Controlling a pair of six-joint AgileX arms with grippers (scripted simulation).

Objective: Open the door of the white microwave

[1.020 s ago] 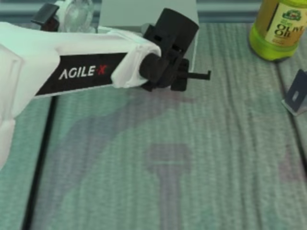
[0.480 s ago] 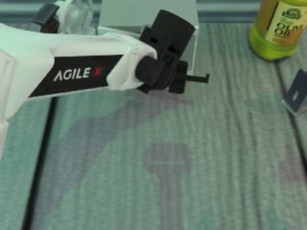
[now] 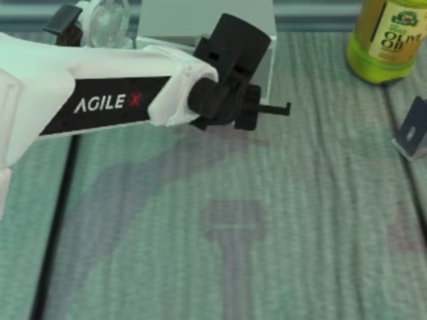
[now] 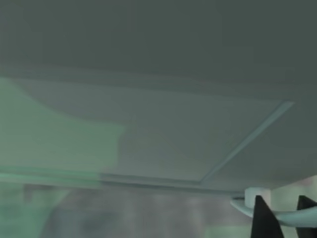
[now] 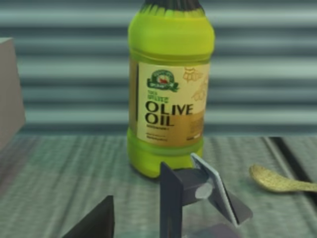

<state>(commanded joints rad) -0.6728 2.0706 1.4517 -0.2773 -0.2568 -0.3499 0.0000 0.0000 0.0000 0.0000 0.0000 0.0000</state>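
Microwave: the white microwave [image 3: 200,19] stood at the far edge of the table [image 3: 300,220], a little left of the middle in the top view, with its front toward the near side.
Door: the door [image 4: 148,124] filled most of the left wrist view, very close to the camera; how far it was open, I could not tell.
Left gripper: the left gripper [image 3: 270,109] was just in front of the microwave's front face, one thin black finger pointing to the right; whether it was wide or narrow, I could not tell.
Right gripper: the right gripper [image 5: 136,208] was parked at the right side of the table, its two fingers standing apart with nothing between them.
Olive oil bottle: the olive oil bottle [image 3: 389,37] stood upright at the far right.
Spoon: a golden spoon [image 5: 277,181] lay near the bottle.
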